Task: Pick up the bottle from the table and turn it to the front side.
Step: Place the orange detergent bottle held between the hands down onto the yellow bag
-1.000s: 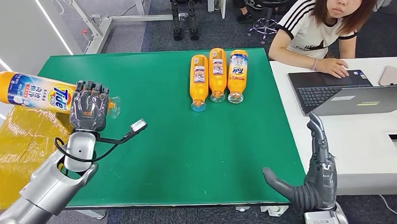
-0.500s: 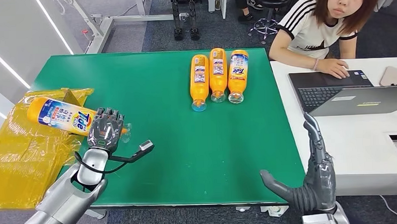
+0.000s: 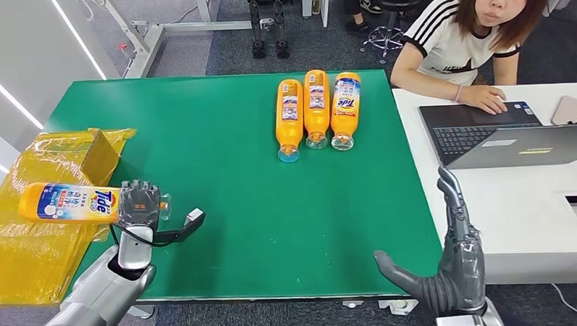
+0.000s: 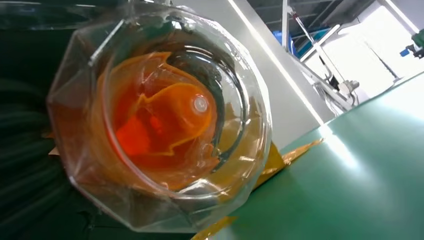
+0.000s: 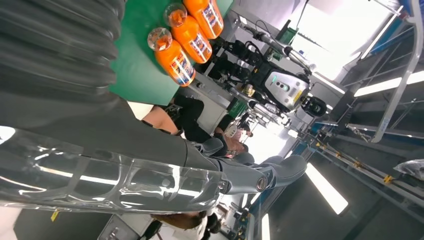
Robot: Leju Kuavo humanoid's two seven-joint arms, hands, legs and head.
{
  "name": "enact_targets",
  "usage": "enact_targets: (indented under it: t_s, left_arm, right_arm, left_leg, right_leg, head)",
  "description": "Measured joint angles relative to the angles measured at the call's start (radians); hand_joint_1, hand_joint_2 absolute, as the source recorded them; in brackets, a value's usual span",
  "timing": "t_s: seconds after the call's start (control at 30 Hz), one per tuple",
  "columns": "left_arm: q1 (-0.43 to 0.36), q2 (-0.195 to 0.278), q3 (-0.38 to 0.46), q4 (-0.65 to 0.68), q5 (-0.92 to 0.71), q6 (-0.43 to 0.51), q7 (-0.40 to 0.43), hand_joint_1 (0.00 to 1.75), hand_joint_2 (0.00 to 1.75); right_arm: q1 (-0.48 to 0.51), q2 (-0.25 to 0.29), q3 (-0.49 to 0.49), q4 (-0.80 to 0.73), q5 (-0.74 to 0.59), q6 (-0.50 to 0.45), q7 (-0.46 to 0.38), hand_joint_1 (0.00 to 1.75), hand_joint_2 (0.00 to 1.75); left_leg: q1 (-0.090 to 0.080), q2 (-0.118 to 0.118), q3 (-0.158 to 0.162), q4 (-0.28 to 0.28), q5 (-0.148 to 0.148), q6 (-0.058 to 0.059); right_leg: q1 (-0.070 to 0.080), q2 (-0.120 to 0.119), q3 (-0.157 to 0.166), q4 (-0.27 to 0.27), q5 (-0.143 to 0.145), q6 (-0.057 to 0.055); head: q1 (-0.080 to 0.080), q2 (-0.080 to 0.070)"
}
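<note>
you have open green surface (image 3: 273,207) across the middle and near edge. three orange bottles (image 3: 316,111) lie side by side at the far edge. yellow wrapped boxes (image 3: 47,193) crowd the left edge; a white desk (image 3: 519,213) borders the right.

Silver jointed arms, dark grey left hand (image 3: 138,204), glossy grey right hand (image 3: 449,273), black wrist cable

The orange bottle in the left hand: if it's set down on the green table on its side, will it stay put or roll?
It may roll: the bottle looks round. Yet three like it lie on their sides on the table, apparently still, packed together. It looks stiff and keeps its shape in the left hand.
</note>
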Motion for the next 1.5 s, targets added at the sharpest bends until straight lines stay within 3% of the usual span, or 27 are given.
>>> enact_targets:
  t_s: [0.23, 0.27, 0.37, 0.4, 0.67, 0.83, 1.03, 1.2, 1.37, 1.5]
  left_arm:
    - [0.000, -0.014, 0.049, 0.055, -0.001, 0.023, -0.054, 1.74, 1.75]
    - [0.000, -0.016, 0.056, 0.060, -0.001, 0.024, -0.062, 1.52, 1.75]
    - [0.000, -0.027, 0.084, 0.073, 0.001, 0.024, -0.108, 0.22, 1.75]
    - [-0.001, -0.032, 0.098, 0.079, 0.006, 0.024, -0.130, 0.00, 1.75]
    - [-0.051, -0.070, 0.281, 0.163, 0.172, 0.027, -0.346, 0.00, 1.75]
    - [-0.069, -0.081, 0.382, 0.214, 0.216, 0.034, -0.385, 0.00, 1.75]
    - [-0.074, -0.100, 0.447, 0.234, 0.224, 0.039, -0.400, 0.00, 1.75]
    - [-0.062, -0.129, 0.503, 0.232, 0.315, 0.090, -0.521, 0.00, 1.75]
    - [-0.008, -0.179, 0.547, 0.165, 0.470, 0.146, -0.689, 0.00, 1.75]
    - [0.083, -0.233, 0.544, -0.032, 0.722, 0.130, -0.826, 0.00, 1.75]
  right_arm:
    - [-0.029, 0.009, 0.000, 0.010, -0.005, 0.019, 0.002, 0.00, 1.75]
    - [-0.032, 0.010, 0.000, 0.010, -0.006, 0.021, 0.003, 0.00, 1.75]
    - [-0.045, 0.010, 0.000, 0.010, -0.008, 0.032, 0.010, 0.00, 1.75]
    - [-0.049, 0.010, 0.000, 0.010, -0.008, 0.035, 0.013, 0.00, 1.75]
    - [-0.056, 0.010, -0.001, 0.010, -0.013, 0.047, 0.016, 0.00, 1.75]
    - [-0.051, 0.010, -0.007, 0.010, -0.027, 0.051, 0.013, 0.00, 1.75]
    - [-0.052, 0.010, -0.018, 0.010, -0.048, 0.072, 0.016, 0.00, 1.75]
    - [-0.044, 0.010, -0.031, 0.010, -0.058, 0.086, 0.013, 0.00, 1.75]
    - [-0.037, 0.010, -0.036, 0.011, -0.068, 0.087, 0.010, 0.00, 1.75]
    - [-0.037, 0.011, -0.039, 0.018, -0.081, 0.087, 0.016, 0.00, 1.75]
  left_leg:
    - [0.000, 0.000, 0.000, 0.000, 0.000, 0.000]
    - [0.000, 0.000, 0.000, 0.000, 0.000, 0.000]
    - [0.000, 0.000, 0.000, 0.000, 0.000, 0.000]
    - [0.000, 0.000, 0.000, 0.000, 0.000, 0.000]
    - [0.000, -0.001, 0.001, 0.000, 0.000, 0.000]
    - [0.000, 0.000, 0.002, 0.000, 0.000, -0.001]
    - [0.000, -0.001, 0.002, 0.000, 0.001, -0.001]
    - [0.000, -0.001, 0.002, 0.000, 0.001, -0.001]
    - [0.000, -0.002, 0.001, 0.000, 0.001, -0.001]
    - [0.000, -0.001, 0.001, 0.000, 0.000, 0.000]
  right_leg:
    - [0.000, 0.000, 0.000, 0.000, 0.000, 0.000]
    - [0.000, 0.000, 0.000, 0.000, 0.000, 0.000]
    - [0.000, 0.000, 0.000, 0.000, 0.000, 0.000]
    - [0.000, 0.000, 0.000, 0.000, 0.000, 0.000]
    - [0.000, -0.001, 0.001, 0.000, 0.000, 0.000]
    - [0.000, -0.001, 0.002, 0.000, 0.000, 0.000]
    - [0.000, -0.001, 0.002, 0.000, 0.001, -0.001]
    - [0.000, -0.001, 0.002, 0.000, 0.001, -0.001]
    - [0.000, -0.002, 0.002, 0.000, 0.000, 0.000]
    - [0.000, -0.001, 0.001, 0.000, 0.000, 0.000]
  head:
    - [0.000, 0.000]
    - [0.000, 0.000]
    - [0.000, 0.000]
    - [0.000, 0.000]
    - [0.000, 0.000]
    - [0.000, 0.000]
    - [0.000, 0.000]
    - [0.000, 0.000]
    - [0.000, 0.000]
    - [0.000, 0.000]
